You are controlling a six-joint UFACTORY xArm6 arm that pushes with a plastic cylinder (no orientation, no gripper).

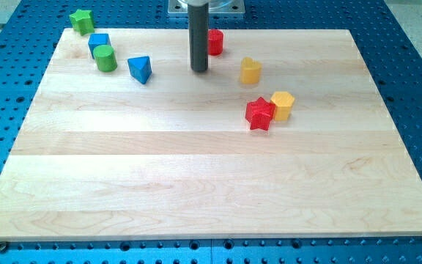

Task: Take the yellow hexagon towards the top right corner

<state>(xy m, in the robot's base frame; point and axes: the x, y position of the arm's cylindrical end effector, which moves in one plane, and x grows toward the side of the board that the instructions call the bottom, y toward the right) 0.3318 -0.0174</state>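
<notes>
The yellow hexagon sits right of the board's middle, touching the red star on its left. My tip is near the view's top centre, well to the upper left of the hexagon. A second yellow block, heart-like in shape, lies between my tip and the hexagon. A red block sits just right of the rod, partly hidden by it.
A blue triangle, a green cylinder, a blue cube and a green star cluster at the view's top left. The wooden board lies on a blue perforated table.
</notes>
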